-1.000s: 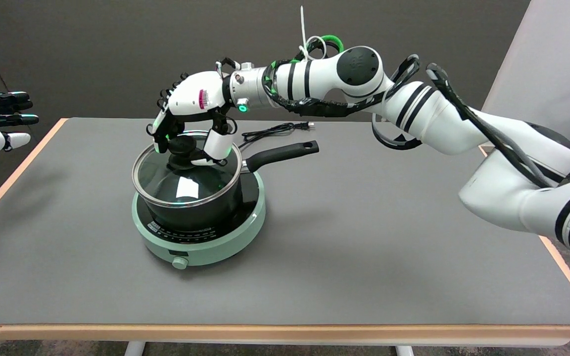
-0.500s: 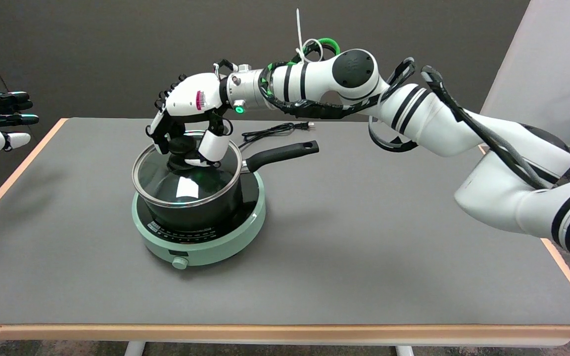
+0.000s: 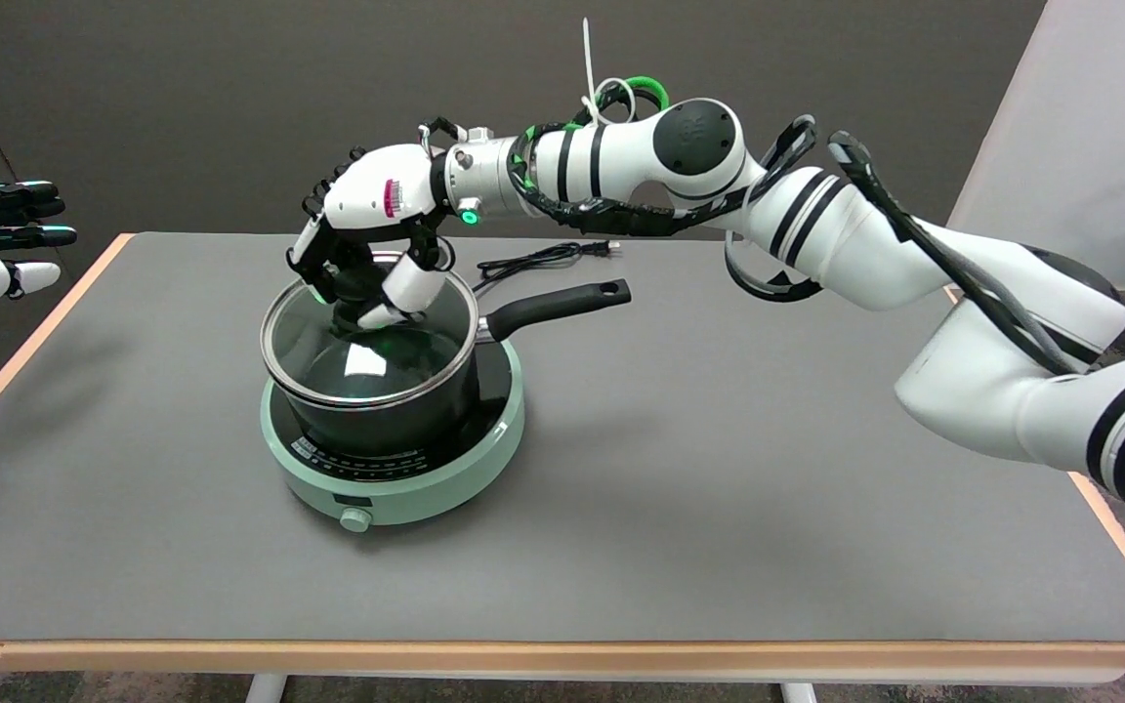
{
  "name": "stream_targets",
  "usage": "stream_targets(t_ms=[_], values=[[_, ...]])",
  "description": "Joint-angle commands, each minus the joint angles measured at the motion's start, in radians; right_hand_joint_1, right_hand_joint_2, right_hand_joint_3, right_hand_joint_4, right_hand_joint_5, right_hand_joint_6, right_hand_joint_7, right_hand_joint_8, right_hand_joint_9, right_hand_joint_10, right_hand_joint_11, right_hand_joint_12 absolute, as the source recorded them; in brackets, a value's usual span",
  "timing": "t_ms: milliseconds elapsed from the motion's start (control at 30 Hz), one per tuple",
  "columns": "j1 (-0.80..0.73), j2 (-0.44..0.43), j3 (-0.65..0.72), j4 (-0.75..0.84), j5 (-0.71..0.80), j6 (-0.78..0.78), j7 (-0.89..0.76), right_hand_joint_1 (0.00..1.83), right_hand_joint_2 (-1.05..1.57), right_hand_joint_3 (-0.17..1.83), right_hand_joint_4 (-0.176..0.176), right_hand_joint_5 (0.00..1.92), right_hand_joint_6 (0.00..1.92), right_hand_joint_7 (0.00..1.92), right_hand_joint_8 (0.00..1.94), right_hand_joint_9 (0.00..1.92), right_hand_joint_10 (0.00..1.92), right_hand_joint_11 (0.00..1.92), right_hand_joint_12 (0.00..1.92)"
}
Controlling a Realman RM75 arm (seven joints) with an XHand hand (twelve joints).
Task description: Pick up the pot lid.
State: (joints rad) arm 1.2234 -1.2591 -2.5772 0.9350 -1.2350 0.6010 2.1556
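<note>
A: Pot lid [image 3: 367, 359] sits on the black pot [image 3: 396, 415], on the green cooker [image 3: 396, 469] at the counter's [image 3: 719, 488] left. What changed?

B: The right robot hand [image 3: 367, 256] has closed its fingers [image 3: 404, 289] tighter around the knob [image 3: 353, 293] and stayed at about the same height.

A: So it is gripped?

B: It looks so; the lift seems about to begin.

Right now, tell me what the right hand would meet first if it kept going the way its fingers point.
The right hand points nearly level across the lid; its fingers already close around the lid's knob, so it would push on the knob first, with the pot beneath.
</note>
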Motion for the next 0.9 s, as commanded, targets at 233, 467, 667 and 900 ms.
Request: stream_targets(t_ms=[233,467,667,900], values=[[-0.009,0.013,0.0,0.016,0.014,-0.011,0.0,1.12,1.15,0.26,0.048,0.67,1.5,0.73,1.43,0.68,1.13,0.42,0.55],[-0.012,0.016,0.002,0.017,0.014,-0.013,0.0,1.11,1.12,0.35,0.034,0.63,1.53,0.73,1.52,0.69,1.34,0.47,0.63],[-0.012,0.016,0.003,0.017,0.014,-0.016,0.0,1.12,1.12,0.35,0.031,0.63,1.52,0.75,1.5,0.75,1.31,0.45,0.69],[-0.011,0.018,0.015,0.028,0.014,-0.023,-0.001,1.33,0.94,0.55,0.176,0.59,1.34,0.8,1.43,0.74,1.41,0.51,0.71]])
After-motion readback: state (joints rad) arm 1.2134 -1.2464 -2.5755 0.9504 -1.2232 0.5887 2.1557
